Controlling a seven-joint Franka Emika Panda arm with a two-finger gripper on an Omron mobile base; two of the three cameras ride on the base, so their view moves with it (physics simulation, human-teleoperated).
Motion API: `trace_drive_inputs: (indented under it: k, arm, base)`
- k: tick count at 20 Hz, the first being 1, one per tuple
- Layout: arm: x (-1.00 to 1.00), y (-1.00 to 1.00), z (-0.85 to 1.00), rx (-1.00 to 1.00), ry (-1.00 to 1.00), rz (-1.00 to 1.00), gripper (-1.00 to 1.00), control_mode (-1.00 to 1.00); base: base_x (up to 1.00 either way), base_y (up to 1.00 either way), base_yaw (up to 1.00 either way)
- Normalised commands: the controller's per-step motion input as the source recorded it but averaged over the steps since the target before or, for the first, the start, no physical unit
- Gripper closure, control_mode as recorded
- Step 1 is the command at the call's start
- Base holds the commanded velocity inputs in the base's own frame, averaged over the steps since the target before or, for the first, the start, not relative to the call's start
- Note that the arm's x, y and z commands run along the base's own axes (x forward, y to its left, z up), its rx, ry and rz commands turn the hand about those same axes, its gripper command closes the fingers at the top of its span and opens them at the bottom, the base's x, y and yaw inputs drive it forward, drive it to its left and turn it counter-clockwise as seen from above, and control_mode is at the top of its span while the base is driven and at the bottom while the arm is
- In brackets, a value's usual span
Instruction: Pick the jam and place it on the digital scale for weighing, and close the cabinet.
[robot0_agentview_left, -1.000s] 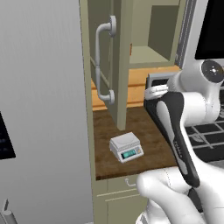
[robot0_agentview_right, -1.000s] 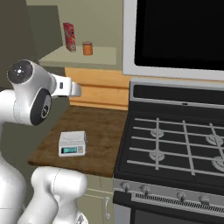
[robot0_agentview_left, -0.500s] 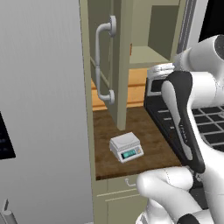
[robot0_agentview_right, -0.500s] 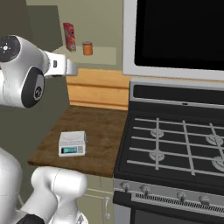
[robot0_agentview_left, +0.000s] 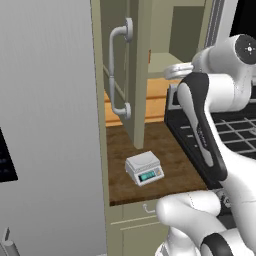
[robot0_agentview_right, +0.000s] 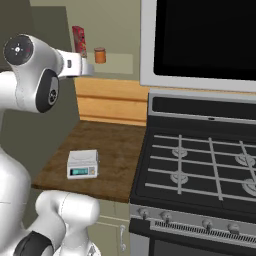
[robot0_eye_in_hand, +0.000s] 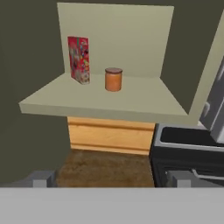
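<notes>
Arm raised, forearm level, gripper (robot0_eye_in_hand: 109, 178) aimed at the open cabinet (robot0_agentview_left: 131, 75), jaws apart and empty. The jam (robot0_eye_in_hand: 113, 79) stands on the cabinet shelf right of a red box (robot0_eye_in_hand: 79, 59). The digital scale (robot0_agentview_right: 82, 164) sits on the counter below.

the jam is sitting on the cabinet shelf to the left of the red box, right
Not quite. The jam is on the cabinet shelf, but to the right of the red box, not the left. The hand view shows this, and the right base view agrees.
</notes>
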Motion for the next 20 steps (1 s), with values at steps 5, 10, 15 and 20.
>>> trace_drive_inputs:
  k: [5,10,15,20]
  arm:
    - [0.51,0.00,0.02,0.00,0.00,0.00,-1.00,-1.00]
    - [0.53,0.00,0.03,0.00,0.03,0.00,-1.00,-1.00]
    - [0.41,0.00,0.07,0.00,0.00,0.00,-1.00,-1.00]
    - [0.29,0.00,0.05,0.00,0.00,0.00,-1.00,-1.00]
  base:
    - [0.00,0.00,0.00]
    - [0.00,0.00,0.00]
    - [0.00,0.00,0.00]
    - [0.00,0.00,0.00]
